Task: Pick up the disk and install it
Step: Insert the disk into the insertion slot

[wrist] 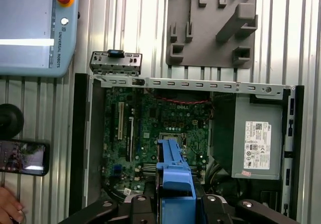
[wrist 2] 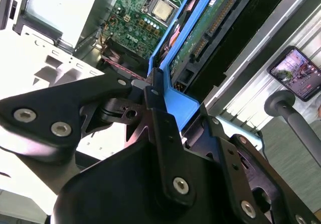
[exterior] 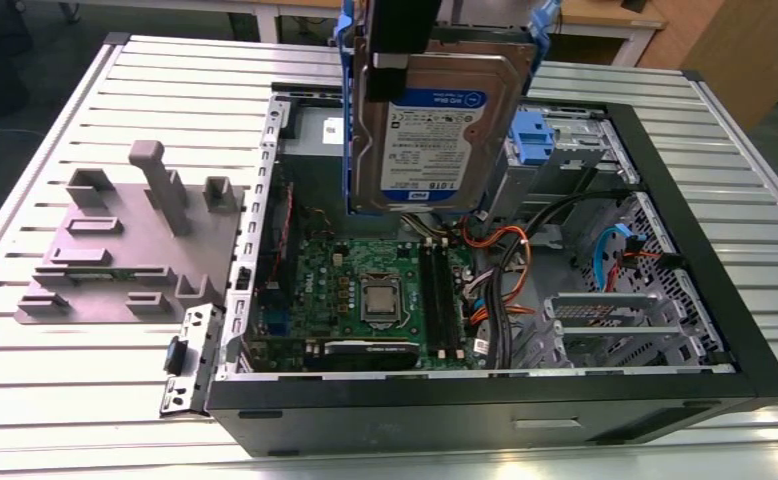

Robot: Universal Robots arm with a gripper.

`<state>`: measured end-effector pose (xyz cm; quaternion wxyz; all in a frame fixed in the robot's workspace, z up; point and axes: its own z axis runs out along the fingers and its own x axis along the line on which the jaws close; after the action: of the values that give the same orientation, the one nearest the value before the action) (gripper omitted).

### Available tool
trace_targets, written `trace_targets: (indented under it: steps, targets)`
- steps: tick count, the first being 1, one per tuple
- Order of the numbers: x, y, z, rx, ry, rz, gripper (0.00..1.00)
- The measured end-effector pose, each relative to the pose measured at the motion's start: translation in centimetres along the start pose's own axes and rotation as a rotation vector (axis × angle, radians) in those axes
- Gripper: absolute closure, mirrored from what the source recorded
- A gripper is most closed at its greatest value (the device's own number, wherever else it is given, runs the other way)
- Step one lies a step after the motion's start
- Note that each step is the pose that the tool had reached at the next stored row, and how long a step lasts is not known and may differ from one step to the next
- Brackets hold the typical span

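The disk (exterior: 436, 130), silver with a white-and-blue label and blue rails, hangs upright in the air, at 12 o'clock from the motherboard (exterior: 376, 290) in the exterior view. The gripper (wrist 2: 173, 101) is clenched on its upper end. We judge the carrying step is in hand. Seating the disk calls for lining its rails with the bay (exterior: 569, 150) at its 5 o'clock.

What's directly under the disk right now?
The disk, held by the gripper, hangs over the open case. Below it lie the motherboard and CPU socket. In the first wrist view its blue rail covers whatever sits straight beneath.
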<state>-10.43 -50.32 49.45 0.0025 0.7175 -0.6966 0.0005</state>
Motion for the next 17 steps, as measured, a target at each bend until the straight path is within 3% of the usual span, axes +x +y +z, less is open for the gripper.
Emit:
trace_targets:
  steps: [3, 8, 10, 14, 17]
  targets:
    - [0.3, -0.11, 0.05, 0.0, 0.0, 0.0, 0.64]
    - [0.46, -2.18, 0.12, 0.0001, 0.0, 0.0, 0.64]
    - [0.5, -2.72, 0.18, 0.0001, 0.0, 0.0, 0.64]
    - [0.71, -2.92, 0.28, 0.0, 0.0, 0.0, 0.64]
    - [1.26, -2.9, 0.38, 0.0001, -0.0001, 0.0, 0.64]
